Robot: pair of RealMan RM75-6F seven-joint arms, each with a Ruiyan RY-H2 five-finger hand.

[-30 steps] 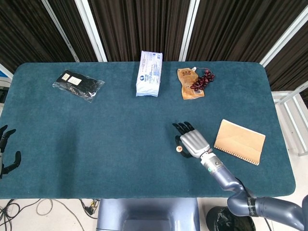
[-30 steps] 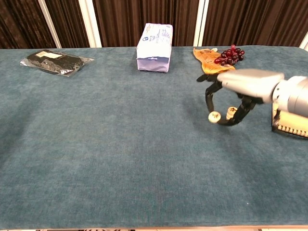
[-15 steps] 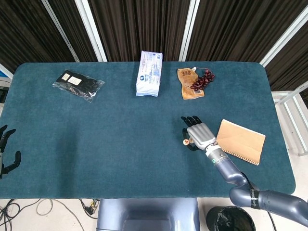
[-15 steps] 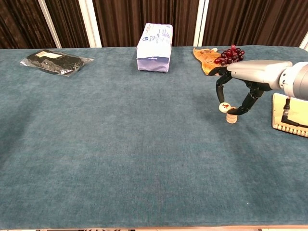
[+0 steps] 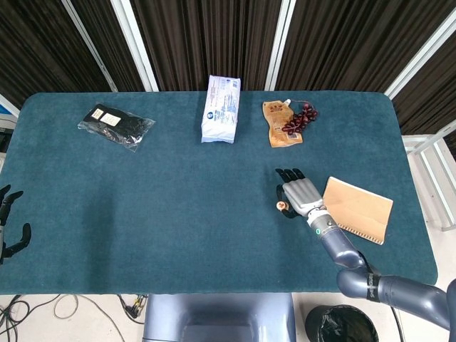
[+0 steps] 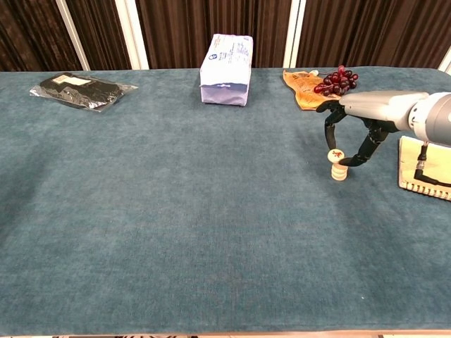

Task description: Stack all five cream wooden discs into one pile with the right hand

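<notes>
A short pile of cream wooden discs (image 6: 340,172) stands on the blue cloth, right of centre. Just on top of it is another cream disc (image 6: 335,155) with a red mark, slightly tilted, pinched between the thumb and a finger of my right hand (image 6: 359,123). From the head view that hand (image 5: 299,194) arches over the pile and only the marked disc (image 5: 281,207) peeks out at its left side. How many discs the pile holds is hard to tell. My left hand (image 5: 8,221) hangs off the table's left edge, fingers apart and holding nothing.
A brown notebook (image 5: 355,209) lies close to the right of the hand. Along the far edge lie a white packet (image 5: 221,108), an orange pouch with dark grapes (image 5: 288,121) and a black packet (image 5: 115,124).
My right hand has carried the marked disc to the right and away from me, from the air beside the pile to the top of the pile. The left hand has not moved.
</notes>
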